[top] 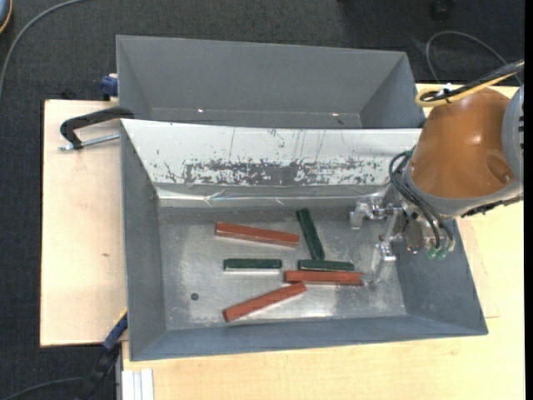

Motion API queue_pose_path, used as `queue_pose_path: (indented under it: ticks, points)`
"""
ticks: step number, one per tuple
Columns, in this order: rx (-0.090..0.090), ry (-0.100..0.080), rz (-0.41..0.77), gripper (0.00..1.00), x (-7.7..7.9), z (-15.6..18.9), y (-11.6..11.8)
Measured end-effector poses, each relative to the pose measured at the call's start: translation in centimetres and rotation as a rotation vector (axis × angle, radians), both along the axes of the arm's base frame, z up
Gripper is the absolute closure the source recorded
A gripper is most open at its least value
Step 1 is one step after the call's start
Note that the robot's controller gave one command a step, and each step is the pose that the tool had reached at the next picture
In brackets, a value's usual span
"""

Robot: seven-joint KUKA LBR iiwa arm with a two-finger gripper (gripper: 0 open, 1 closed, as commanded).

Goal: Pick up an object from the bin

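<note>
My gripper (372, 236) hangs at the right side of the bin, low over the floor, its two silvery fingers (386, 255) apart with nothing between them. Its lower fingertip is close to the right end of a flat red bar (325, 277) lying almost level on the bin floor. A short dark green bar (326, 266) lies along that red bar's upper edge. A second dark green bar (310, 233) lies aslant just left of the gripper, its lower end meeting the short green one.
Farther left lie a long red bar (256, 234), a dark green bar (252, 264) and a slanted red bar (263, 302) near the front wall. The arm's orange cover and cables hang over the bin's right wall.
</note>
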State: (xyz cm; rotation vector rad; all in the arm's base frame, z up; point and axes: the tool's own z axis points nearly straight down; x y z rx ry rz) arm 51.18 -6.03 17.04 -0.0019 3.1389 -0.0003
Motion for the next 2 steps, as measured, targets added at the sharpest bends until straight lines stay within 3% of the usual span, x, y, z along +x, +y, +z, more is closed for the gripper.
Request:
queue_pose_path:
  ticks: [1, 2]
  points:
    - [0.002, 0.010, 0.038, 0.00, -0.55, -10.41, 1.10]
    - [0.000, 0.001, 0.038, 1.00, -0.29, -9.96, 1.06]
